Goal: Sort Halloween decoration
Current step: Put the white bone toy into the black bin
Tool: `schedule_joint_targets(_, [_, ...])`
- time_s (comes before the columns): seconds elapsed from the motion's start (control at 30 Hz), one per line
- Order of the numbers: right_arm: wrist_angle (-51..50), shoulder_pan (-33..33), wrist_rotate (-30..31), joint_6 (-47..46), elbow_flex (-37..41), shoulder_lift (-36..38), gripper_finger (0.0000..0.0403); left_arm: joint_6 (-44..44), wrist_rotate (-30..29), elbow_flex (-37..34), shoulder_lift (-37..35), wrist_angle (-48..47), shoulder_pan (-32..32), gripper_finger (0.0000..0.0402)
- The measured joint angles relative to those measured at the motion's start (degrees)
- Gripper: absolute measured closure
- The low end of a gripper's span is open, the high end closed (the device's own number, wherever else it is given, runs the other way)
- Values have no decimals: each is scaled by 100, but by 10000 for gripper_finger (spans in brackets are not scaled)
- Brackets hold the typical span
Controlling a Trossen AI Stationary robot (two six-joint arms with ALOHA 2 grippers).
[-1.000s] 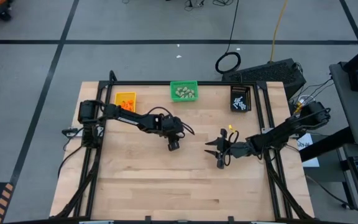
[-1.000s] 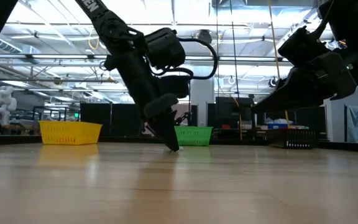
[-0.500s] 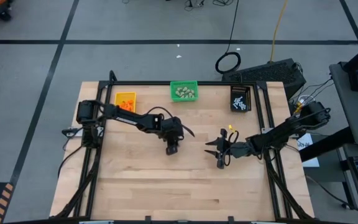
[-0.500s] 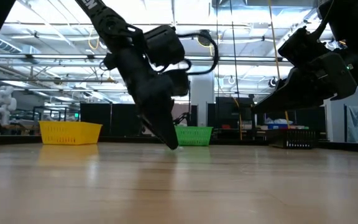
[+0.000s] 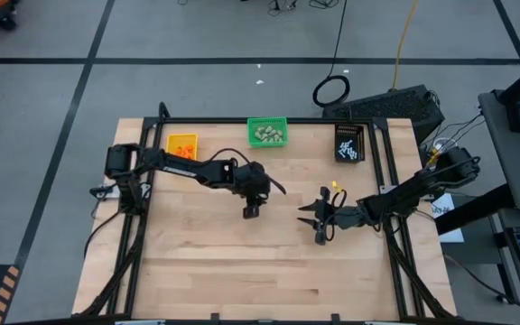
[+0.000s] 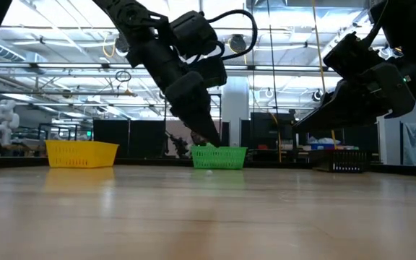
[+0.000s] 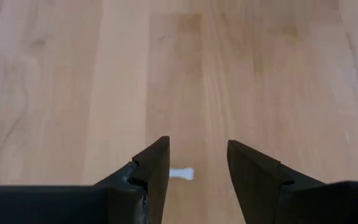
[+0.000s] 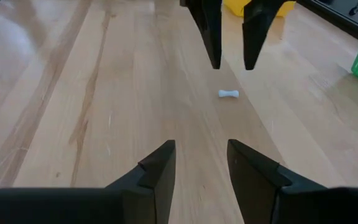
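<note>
Near the middle of the tabletop [image 5: 242, 271], your left gripper [image 5: 252, 211] hangs above the wood with its fingers parted and nothing between them; in the left wrist view a small white bone-shaped stick [image 7: 182, 173] lies flat on the boards directly under the gap, and the right wrist view shows the fingertips clear of it, not touching. Your right gripper [image 5: 319, 222] waits off to the right of the left one, raised off the surface, its fingers also spread and empty, pointing toward the stick. Along the far edge you have three bins: the yellow bin [image 5: 182, 144] at far left with orange bits [image 5: 183, 148] inside, the green bin [image 5: 267, 133] in the middle holding beige-grey lumps [image 5: 268, 135], and the black bin [image 5: 350, 143] at far right with white sticks [image 5: 350, 145] in it. In the low view the left gripper is lifted in front of the green bin.
</note>
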State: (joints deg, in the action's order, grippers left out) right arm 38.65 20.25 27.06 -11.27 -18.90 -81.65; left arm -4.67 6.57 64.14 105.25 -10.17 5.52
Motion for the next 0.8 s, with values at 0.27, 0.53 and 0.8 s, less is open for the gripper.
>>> schedule_joint_targets(0.27, [4,0,10,20,0,0,273,-177,-63,87,7,-421,-10,168])
schedule_joint_targets(0.53, [16,-5,32,73,0,0,273,-17,-628,1301,77,-2246,-117,150])
schedule_joint_targets(0.8, [34,-46,164,151,0,0,273,-451,-674,1790,489,-2694,-29,155])
